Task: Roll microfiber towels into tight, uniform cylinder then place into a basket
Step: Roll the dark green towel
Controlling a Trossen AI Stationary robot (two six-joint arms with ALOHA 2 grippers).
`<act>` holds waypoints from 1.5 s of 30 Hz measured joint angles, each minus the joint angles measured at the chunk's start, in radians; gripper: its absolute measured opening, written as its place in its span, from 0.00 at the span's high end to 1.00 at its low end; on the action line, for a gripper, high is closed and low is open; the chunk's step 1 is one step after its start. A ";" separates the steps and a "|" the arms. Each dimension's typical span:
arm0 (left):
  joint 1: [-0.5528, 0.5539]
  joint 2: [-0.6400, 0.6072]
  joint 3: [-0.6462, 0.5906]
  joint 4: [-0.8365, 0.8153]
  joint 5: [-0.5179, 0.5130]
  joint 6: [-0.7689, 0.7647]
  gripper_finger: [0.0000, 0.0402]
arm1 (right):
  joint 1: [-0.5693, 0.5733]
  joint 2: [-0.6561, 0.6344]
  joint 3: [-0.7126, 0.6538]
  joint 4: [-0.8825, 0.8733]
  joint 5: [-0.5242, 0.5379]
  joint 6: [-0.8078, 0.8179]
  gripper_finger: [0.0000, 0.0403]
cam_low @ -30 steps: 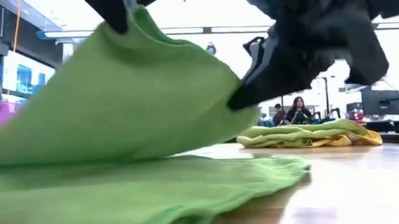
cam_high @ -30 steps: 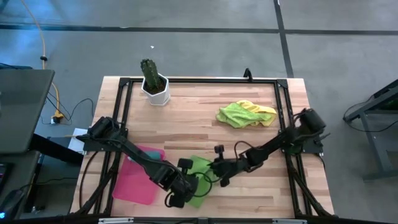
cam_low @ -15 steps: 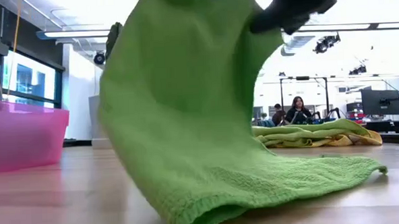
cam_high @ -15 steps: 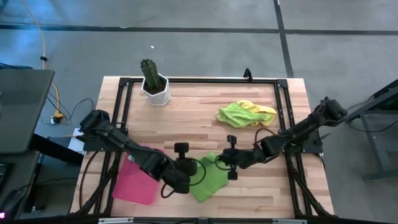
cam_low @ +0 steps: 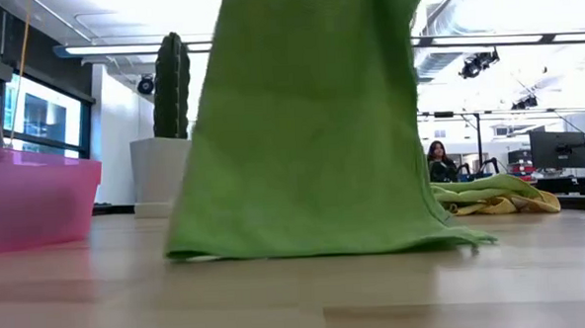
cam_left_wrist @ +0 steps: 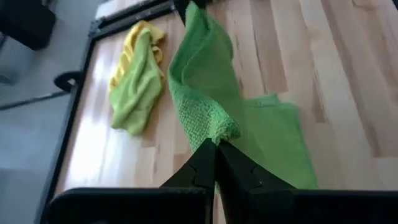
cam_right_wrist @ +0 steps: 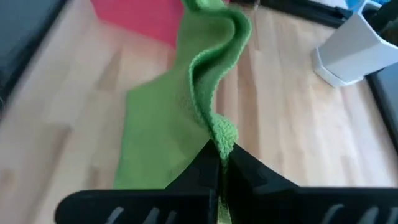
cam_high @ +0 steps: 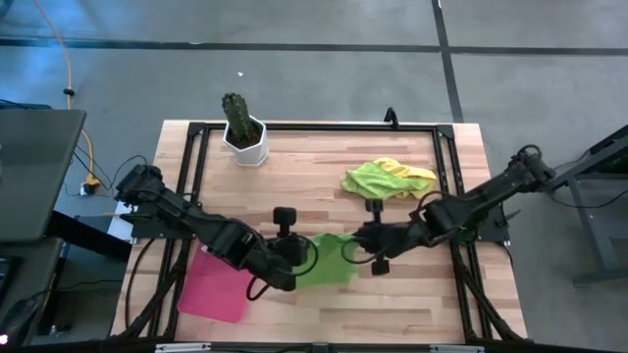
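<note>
A green microfiber towel (cam_high: 326, 261) hangs between my two grippers near the table's middle like a curtain (cam_low: 311, 124). Its lower edge (cam_low: 326, 248) rests on the wood. My left gripper (cam_high: 297, 257) is shut on its left top corner and my right gripper (cam_high: 357, 246) on its right top corner. The pink basket (cam_high: 218, 285) lies flat at the near left, beside the left arm. A lime green and a yellow towel (cam_high: 389, 179) lie crumpled in a heap at the far right. My left gripper pinches a top corner of the green towel (cam_left_wrist: 221, 129) between its two fingertips, coming slanting down from the table's left. The cloth bunches at the tips and hangs below them, with its lower edge on the table. The top edge sags a little toward the other gripper. My right gripper pinches the opposite top corner (cam_right_wrist: 221, 133) between its two fingertips, slanting down from the table's right. The corner is bunched into a small wad at the tips. The towel hangs below, and its bottom edge lies on the wood.
A white pot with a cactus (cam_high: 243, 132) stands at the far left. A black frame (cam_high: 314, 126) runs round the tabletop. Bare wood (cam_high: 392, 304) lies in front of the hanging towel. People sit in the room far behind the table (cam_low: 436, 160).
Both grippers have risen and gone toward the table's far edge, staying shut on the towel's corners. The green towel, which lay half spread on the table, has been drawn up and now hangs upright with only its lower edge on the wood.
</note>
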 joint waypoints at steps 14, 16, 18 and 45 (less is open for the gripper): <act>0.032 -0.030 0.000 0.028 -0.270 0.160 1.00 | -0.123 0.020 0.174 -0.228 0.010 -0.200 1.00; 0.051 -0.031 0.000 0.027 -0.292 0.195 1.00 | -0.158 0.032 0.174 -0.252 0.033 -0.273 1.00; 0.075 -0.031 0.000 0.026 -0.319 0.235 1.00 | -0.189 0.040 0.174 -0.254 0.091 -0.351 1.00; 0.246 -0.029 0.000 0.021 -0.432 0.466 1.00 | -0.340 0.044 0.174 -0.094 0.308 -0.759 1.00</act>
